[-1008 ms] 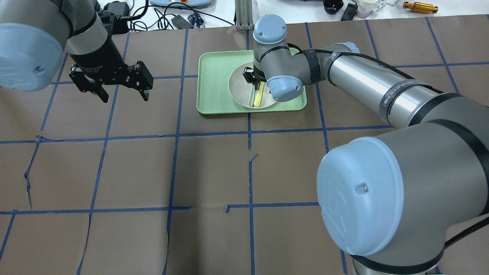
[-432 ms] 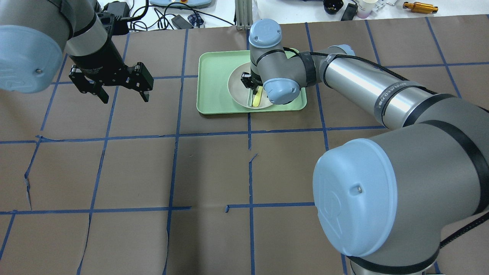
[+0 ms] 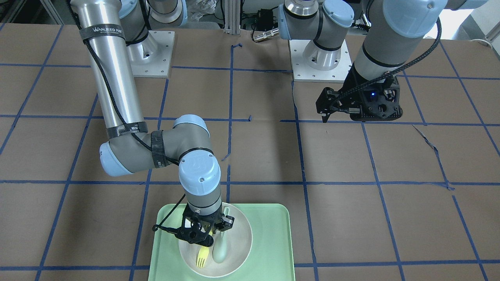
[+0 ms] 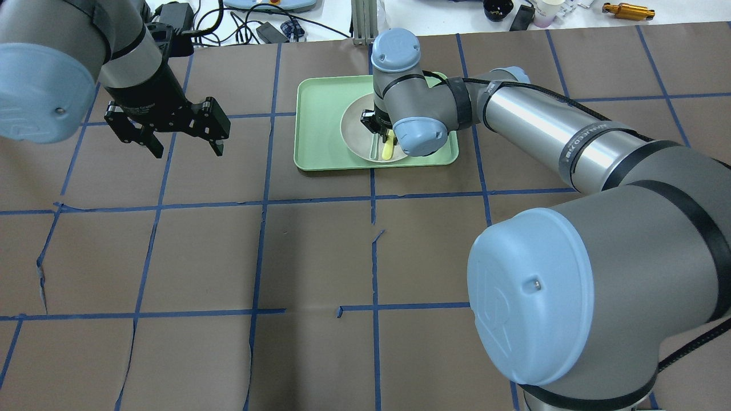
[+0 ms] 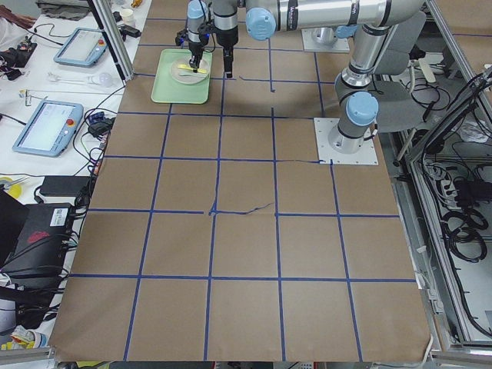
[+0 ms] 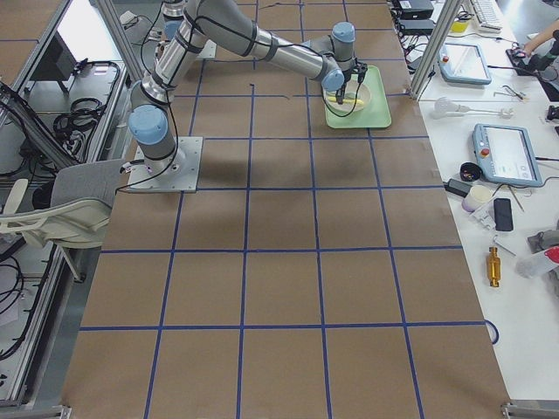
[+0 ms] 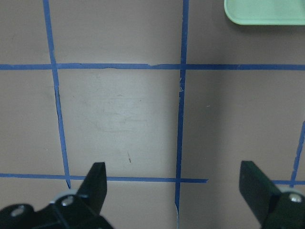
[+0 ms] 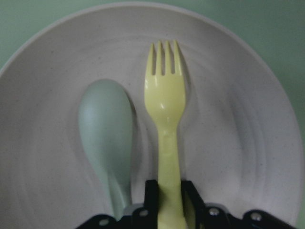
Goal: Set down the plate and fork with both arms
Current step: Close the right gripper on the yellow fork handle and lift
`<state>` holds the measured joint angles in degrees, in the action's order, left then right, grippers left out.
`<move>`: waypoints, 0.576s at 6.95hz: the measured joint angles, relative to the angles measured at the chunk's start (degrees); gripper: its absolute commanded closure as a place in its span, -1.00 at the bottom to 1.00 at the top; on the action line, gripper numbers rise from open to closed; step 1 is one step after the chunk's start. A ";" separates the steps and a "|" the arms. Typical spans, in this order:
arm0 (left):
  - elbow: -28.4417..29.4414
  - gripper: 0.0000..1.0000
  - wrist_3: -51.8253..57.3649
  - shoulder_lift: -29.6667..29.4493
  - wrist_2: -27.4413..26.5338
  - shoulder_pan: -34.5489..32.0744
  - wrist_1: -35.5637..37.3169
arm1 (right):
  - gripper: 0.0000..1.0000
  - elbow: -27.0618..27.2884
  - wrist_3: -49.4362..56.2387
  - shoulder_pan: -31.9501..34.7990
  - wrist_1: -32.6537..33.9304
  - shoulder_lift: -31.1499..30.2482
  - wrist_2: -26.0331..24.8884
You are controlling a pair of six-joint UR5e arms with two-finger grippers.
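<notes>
Fork [image 8: 164,109] handle is pinched by the right gripper [image 8: 167,193], tines over the plate [image 8: 248,143] beside the pale green spoon [image 8: 106,129]; left gripper [image 7: 172,171] hangs spread wide, empty, above the table [image 7: 119,109].

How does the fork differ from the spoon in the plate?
The fork is bright yellow; the spoon is pale grey-green. The fork ends in tines, the spoon in a rounded bowl. The right gripper is closed on the fork's handle, while the spoon is not gripped. Both lie side by side in the plate, heads pointing the same way.
</notes>
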<state>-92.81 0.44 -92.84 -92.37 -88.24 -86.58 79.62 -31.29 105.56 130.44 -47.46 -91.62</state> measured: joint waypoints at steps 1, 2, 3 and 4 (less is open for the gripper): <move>-0.08 -1.00 -0.02 -0.01 0.00 0.00 0.08 | 0.79 0.01 0.03 0.00 -0.07 -0.05 0.03; -0.21 -1.00 -0.03 -0.01 -0.04 0.00 0.12 | 0.79 -0.06 0.11 -0.01 -0.57 -0.20 -0.02; -0.57 -1.00 0.01 0.01 -0.19 0.00 0.18 | 0.86 -0.36 0.68 -0.06 -1.66 -0.77 -0.21; -1.05 -1.00 0.06 0.07 -0.28 0.00 0.40 | 0.87 -1.12 2.57 -0.29 -4.29 -2.26 -0.40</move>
<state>-93.86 0.49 -92.78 -92.66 -88.24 -86.18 78.50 -28.72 105.28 126.15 -49.72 -92.02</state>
